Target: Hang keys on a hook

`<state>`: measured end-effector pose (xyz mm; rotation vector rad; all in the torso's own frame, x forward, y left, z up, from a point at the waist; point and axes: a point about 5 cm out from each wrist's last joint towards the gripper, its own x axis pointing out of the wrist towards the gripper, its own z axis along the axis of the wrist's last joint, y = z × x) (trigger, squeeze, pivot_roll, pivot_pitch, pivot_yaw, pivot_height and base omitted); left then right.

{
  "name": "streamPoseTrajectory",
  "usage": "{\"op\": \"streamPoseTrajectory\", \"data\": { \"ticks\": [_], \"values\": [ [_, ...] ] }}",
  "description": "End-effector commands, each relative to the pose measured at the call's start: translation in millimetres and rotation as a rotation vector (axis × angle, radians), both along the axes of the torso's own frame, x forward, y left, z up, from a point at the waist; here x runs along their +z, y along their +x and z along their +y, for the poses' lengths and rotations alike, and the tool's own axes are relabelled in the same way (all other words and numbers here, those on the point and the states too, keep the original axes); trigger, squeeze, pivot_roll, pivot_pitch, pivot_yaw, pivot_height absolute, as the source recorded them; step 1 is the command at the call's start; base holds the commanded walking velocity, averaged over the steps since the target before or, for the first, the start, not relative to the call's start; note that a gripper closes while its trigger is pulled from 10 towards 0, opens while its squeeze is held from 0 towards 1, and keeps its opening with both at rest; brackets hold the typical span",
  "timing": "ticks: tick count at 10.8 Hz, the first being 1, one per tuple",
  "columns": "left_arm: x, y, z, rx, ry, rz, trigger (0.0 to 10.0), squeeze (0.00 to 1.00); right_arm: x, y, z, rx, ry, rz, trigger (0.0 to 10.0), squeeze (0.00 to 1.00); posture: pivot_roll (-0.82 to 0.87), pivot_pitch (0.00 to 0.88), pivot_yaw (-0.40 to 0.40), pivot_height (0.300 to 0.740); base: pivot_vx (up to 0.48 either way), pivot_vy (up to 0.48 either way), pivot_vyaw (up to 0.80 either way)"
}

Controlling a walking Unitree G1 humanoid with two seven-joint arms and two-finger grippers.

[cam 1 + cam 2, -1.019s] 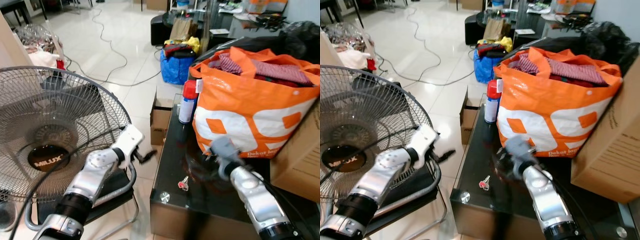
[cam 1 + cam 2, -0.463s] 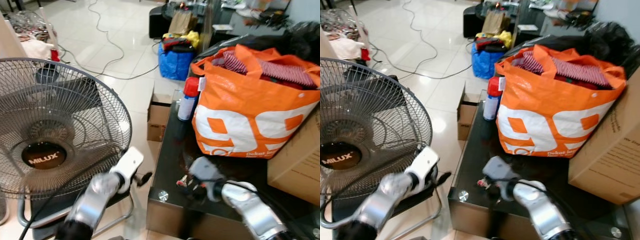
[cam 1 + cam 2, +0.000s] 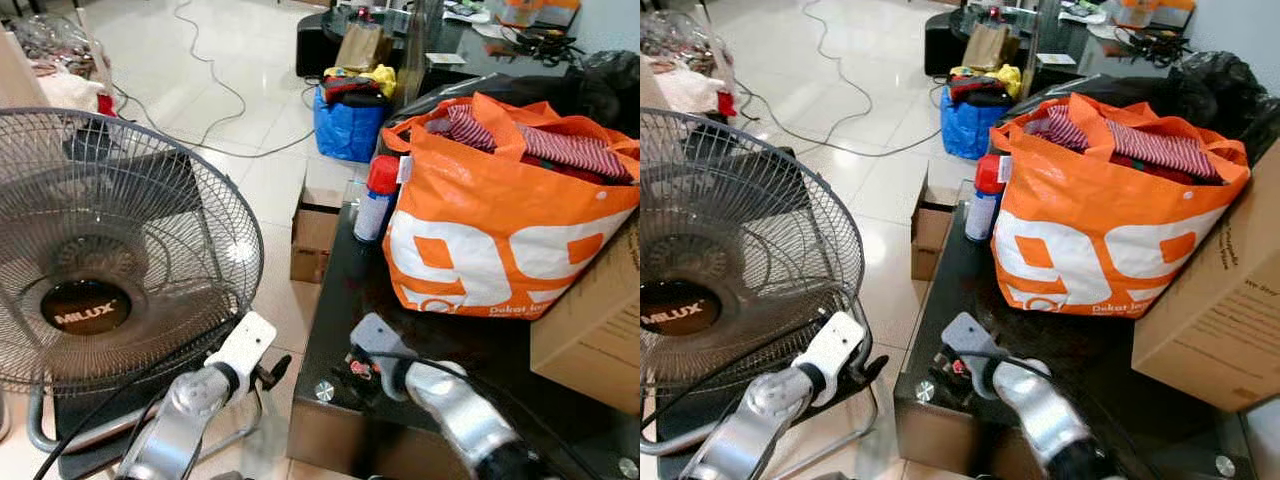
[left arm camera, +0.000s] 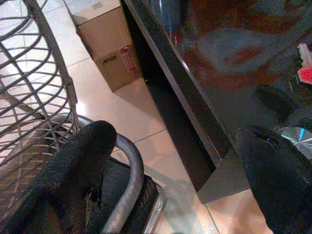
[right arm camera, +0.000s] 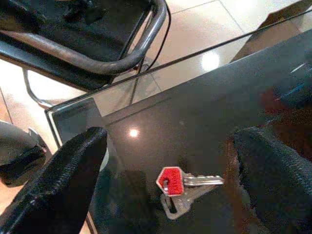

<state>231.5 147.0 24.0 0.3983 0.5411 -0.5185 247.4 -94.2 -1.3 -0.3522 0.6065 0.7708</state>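
Low black glass-topped counter (image 3: 340, 300) ahead, near corner by the tiled floor. Small bunch of silver keys with a red plastic head (image 5: 183, 187) lying flat on the dark glass close to that corner, no hook in sight. Right pincer (image 5: 170, 180) poised directly above the keys, its two black padded fingers (image 5: 68, 175) spread wide to either side, nothing held between them, keys untouched. From the head views, silver right arm reaching in low over the counter's front edge, red key head (image 3: 358, 366) just peeping out beside the wrist.

Left pincer (image 4: 185, 170) off the counter's edge, above the floor beside the corner, fingers (image 4: 78, 165) parted wide and empty; round metal cap (image 4: 295, 139) of the counter corner just beyond one fingertip. Bent steel tube of a black chair frame (image 4: 131, 175) under the other finger.

Large grey wire-caged floor fan marked MILUX (image 3: 100, 260) standing to the left. Big orange and white plastic bag stuffed with striped cloth (image 3: 500, 220) on the counter, red-capped spray can (image 3: 375, 200) touching its left side, brown cardboard box (image 3: 590, 330) at its right. Smaller cardboard box (image 3: 312, 225) on the floor left of the counter, blue bag (image 3: 350, 125) farther back.
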Motion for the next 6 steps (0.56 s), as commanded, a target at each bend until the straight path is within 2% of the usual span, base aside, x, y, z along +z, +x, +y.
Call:
{"op": "streamPoseTrajectory", "data": {
  "ticks": [1, 2, 3, 6],
  "values": [
    [5.6, 0.0, 0.7, 0.005, 0.007, -0.019, 10.0, 0.00, -5.1, 2.2, -6.6, -0.027, -0.030, 0.002, 10.0, 0.00, -0.07, 0.000, -0.094, 0.740, 0.000, 0.000, 0.00],
    [8.6, -0.6, 3.1, 0.004, -0.004, -0.020, 10.0, 0.00, -13.5, 0.6, -7.2, -0.028, -0.062, 0.026, 4.5, 0.00, -0.06, 0.000, -0.094, 0.740, 0.000, 0.000, 0.00],
    [12.5, 0.4, 2.5, -0.022, -0.036, -0.021, 10.0, 0.00, -21.6, -0.9, -9.8, -0.030, -0.102, 0.045, 0.0, 0.00, -0.06, 0.000, -0.094, 0.740, 0.000, 0.000, 0.00],
    [16.2, 4.7, 3.7, -0.064, -0.047, -0.006, 10.0, 0.00, -28.4, 1.3, -12.9, -0.089, -0.122, 0.060, 0.0, 0.00, -0.06, 0.000, -0.087, 0.740, 0.000, 0.000, 0.00]
  ]
}}
